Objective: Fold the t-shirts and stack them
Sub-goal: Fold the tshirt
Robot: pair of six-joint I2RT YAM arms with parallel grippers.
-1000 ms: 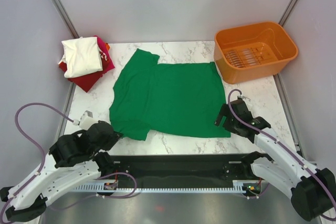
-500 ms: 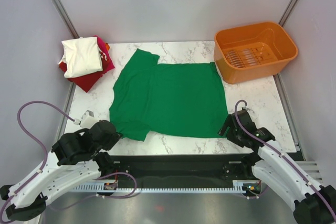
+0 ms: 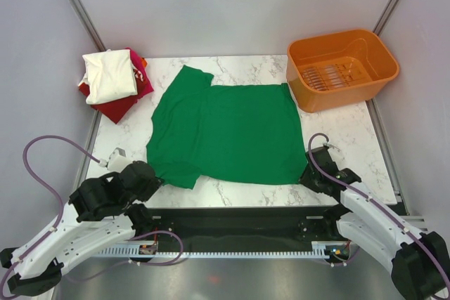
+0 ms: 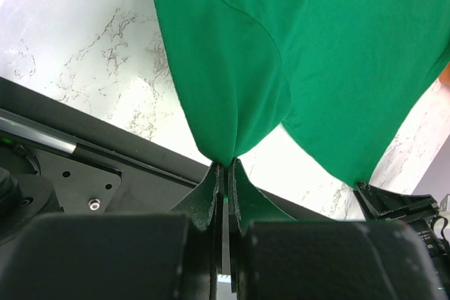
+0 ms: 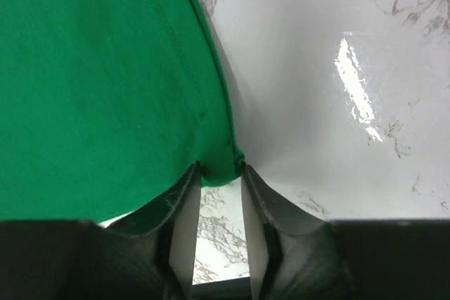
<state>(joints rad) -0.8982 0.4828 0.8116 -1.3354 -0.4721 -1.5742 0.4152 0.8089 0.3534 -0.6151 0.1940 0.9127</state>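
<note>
A bright green t-shirt (image 3: 225, 131) lies spread flat on the marble table (image 3: 344, 138), collar end to the left. My left gripper (image 3: 152, 175) is at its near left corner, shut on a pinch of the green cloth (image 4: 226, 165), which hangs down in a fold from the fingertips. Over at the near right hem corner is my right gripper (image 3: 310, 173). Its jaws are partly closed but still apart, with the green corner (image 5: 220, 168) between the fingertips. Folded t-shirts, cream-white on red (image 3: 111, 81), are stacked at the far left.
An orange plastic basket (image 3: 342, 68) stands at the far right corner. The black rail of the arm mount (image 3: 239, 219) runs along the table's near edge. Grey walls close in the left, right and back.
My right gripper has dropped toward the near edge to the shirt's right hem corner and its jaws have narrowed around it. The left gripper and the shirt have stayed put.
</note>
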